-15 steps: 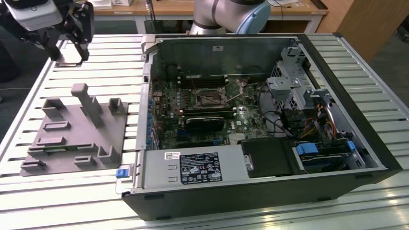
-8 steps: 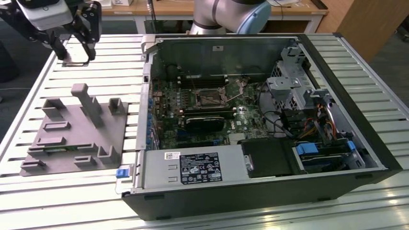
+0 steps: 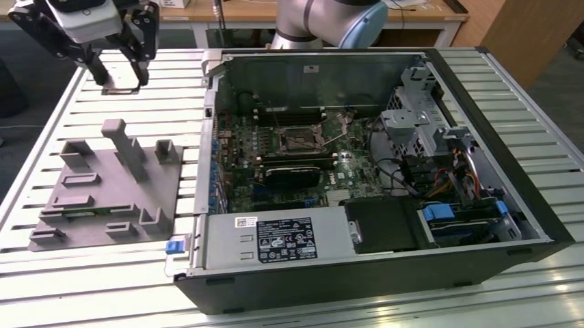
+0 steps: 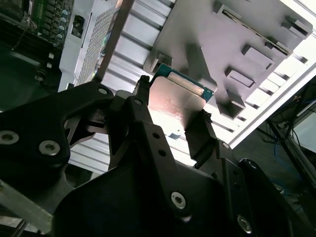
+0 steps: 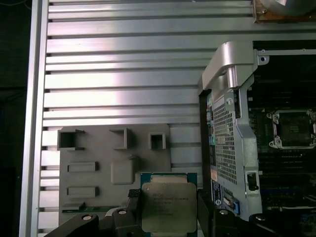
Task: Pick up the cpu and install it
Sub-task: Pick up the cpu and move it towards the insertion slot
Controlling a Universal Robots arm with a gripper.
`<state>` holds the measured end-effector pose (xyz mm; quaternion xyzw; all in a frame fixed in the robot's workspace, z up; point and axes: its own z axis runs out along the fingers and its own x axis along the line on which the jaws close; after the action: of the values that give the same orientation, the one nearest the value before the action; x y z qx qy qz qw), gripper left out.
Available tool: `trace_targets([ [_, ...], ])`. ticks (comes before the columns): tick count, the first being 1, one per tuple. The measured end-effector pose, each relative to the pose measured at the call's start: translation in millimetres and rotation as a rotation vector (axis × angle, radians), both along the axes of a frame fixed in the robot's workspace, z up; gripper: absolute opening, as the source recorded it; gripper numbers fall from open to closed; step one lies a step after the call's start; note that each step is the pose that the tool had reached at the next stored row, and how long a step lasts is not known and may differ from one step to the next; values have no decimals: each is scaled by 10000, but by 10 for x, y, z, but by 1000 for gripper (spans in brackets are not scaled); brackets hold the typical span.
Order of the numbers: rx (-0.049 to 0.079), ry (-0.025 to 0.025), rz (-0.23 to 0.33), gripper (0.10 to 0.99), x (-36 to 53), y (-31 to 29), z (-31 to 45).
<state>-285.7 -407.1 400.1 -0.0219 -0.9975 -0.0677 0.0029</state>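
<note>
Cpu (image 5: 168, 207), a flat square chip with a dull silver lid on a green board, is pinched at two opposite edges by the claw (image 5: 168, 197). It hangs above the slatted metal table (image 5: 123, 74), near the grey tray (image 5: 98, 148). Its near edge is cut off in the first wrist view. The open computer case (image 3: 365, 171) lies beside the tray, and its bare socket (image 3: 299, 139) is well apart from the chip. A wooden desk (image 3: 246, 10) stands behind.
</note>
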Motion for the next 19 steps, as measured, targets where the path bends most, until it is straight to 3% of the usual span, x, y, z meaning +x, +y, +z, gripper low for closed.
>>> trace_targets([
  [10,1,0,0,541,118,0,49],
  [19,1,1,0,541,341,0,53],
])
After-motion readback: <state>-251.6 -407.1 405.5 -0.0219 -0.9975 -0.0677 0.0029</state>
